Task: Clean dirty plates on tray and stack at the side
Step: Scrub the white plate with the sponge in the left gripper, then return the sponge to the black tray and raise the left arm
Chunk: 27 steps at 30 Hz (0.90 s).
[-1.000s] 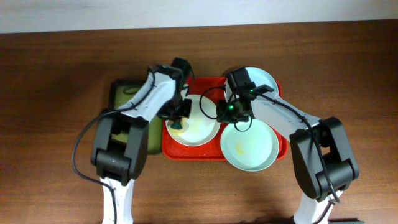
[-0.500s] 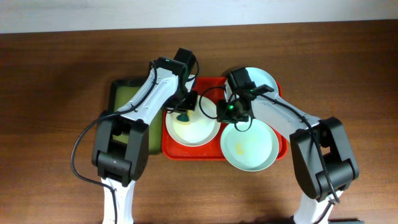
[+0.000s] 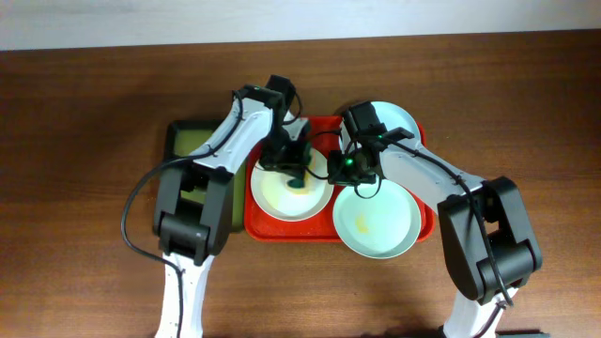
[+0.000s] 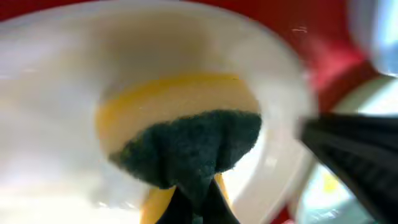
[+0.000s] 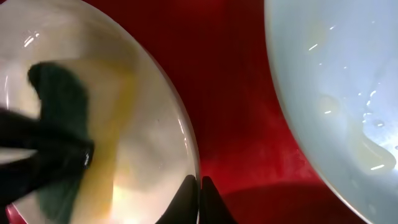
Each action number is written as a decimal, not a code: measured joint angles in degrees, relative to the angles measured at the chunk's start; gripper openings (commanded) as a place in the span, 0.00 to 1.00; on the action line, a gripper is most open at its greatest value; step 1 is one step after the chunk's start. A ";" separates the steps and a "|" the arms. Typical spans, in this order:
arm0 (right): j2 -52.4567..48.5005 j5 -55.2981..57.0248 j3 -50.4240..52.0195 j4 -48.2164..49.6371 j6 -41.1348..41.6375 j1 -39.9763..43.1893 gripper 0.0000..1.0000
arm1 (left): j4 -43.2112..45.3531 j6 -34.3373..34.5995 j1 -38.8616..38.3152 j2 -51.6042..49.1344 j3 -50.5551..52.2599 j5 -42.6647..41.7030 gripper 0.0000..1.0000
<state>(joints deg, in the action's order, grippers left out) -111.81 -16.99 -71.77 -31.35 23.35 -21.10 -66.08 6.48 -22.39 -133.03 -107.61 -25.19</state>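
Red tray long left-right; left pincer tight on sponge, right pincer on plate.

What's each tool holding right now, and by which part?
The left tool pinches the sponge by its green scrub side. The right tool sits at the rim of the white plate; a grip cannot be told.
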 measured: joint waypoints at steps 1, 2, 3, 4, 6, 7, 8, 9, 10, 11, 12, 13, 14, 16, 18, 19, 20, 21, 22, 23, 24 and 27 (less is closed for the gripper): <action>0.00 -0.04 0.00 0.07 0.00 0.00 0.04 | -3.87 -0.52 -0.13 -0.07 -3.17 0.59 0.00; 0.00 -0.07 0.00 0.17 0.00 0.00 0.04 | -9.16 -0.92 0.26 0.04 -8.00 4.13 0.00; 0.00 -0.07 0.00 0.13 -0.02 0.00 0.04 | -13.77 -1.09 0.70 0.17 -12.09 8.96 0.02; 0.00 -0.09 0.00 0.17 -0.02 0.00 0.04 | -17.90 -0.90 1.18 0.52 -15.50 15.19 0.02; 0.00 -0.09 0.00 0.15 -0.02 0.00 0.04 | -21.68 -0.20 2.51 0.92 -16.50 23.80 0.02; 0.00 -0.09 0.00 0.15 -0.02 0.00 0.05 | -22.25 0.39 3.80 0.92 -16.50 26.36 0.02; 0.00 -0.09 0.00 0.15 -0.02 0.00 0.05 | -23.10 1.44 6.19 0.92 -16.50 28.13 0.02; 0.00 -0.09 0.00 0.15 -0.02 0.00 0.05 | -23.02 2.38 9.05 0.92 -16.31 28.92 0.05; 0.00 -0.09 0.00 0.15 0.00 0.00 0.05 | -22.21 2.82 11.47 0.94 -15.56 29.35 0.05; 0.00 -0.09 0.00 0.13 -0.02 0.00 0.04 | -20.11 3.43 13.84 1.18 -13.14 29.83 0.05; 0.00 -0.09 0.00 0.11 0.00 0.00 0.04 | -17.64 3.65 16.06 1.18 -9.62 30.25 0.06; 0.00 -0.09 0.00 0.17 -0.04 0.00 0.04 | -14.95 3.69 16.92 1.20 -6.45 30.42 0.07; 0.00 -0.09 0.00 0.13 0.00 0.00 0.05 | -12.22 3.69 17.14 1.20 -3.63 30.62 0.33; 0.00 -0.11 0.00 0.15 0.00 0.00 0.16 | -8.83 3.80 17.44 1.22 2.38 30.60 0.62; 0.00 -0.31 0.00 0.20 -0.09 0.00 0.22 | -9.75 4.15 17.99 1.22 1.73 30.60 0.64; 0.00 -0.31 0.00 0.26 -0.04 0.00 0.27 | -12.41 4.07 18.12 1.27 -1.68 30.58 0.65; 0.00 -0.46 0.00 0.17 -0.04 0.00 0.27 | -13.70 4.07 18.14 1.79 -5.31 30.58 0.68; 0.00 -0.48 0.00 0.22 0.00 0.00 0.27 | -15.08 4.07 18.25 2.56 -8.46 30.56 0.74; 0.00 -0.46 0.00 0.20 -0.04 0.00 0.27 | -16.92 4.50 18.56 5.95 -15.04 30.47 0.96; 0.00 -0.48 0.00 0.20 0.00 0.00 0.26 | -17.07 5.55 19.50 9.60 -18.43 30.27 1.00; 0.00 -0.48 0.00 0.20 0.00 0.00 0.22 | -16.83 6.60 21.22 14.01 -20.72 30.16 0.99; 0.00 -0.48 0.00 0.28 0.09 -0.02 0.16 | -16.59 8.17 28.39 23.12 -22.34 30.23 0.99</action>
<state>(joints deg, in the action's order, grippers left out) -111.81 -17.47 -71.77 -31.07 23.44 -21.12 -82.67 14.66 6.00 -109.91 -129.95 5.04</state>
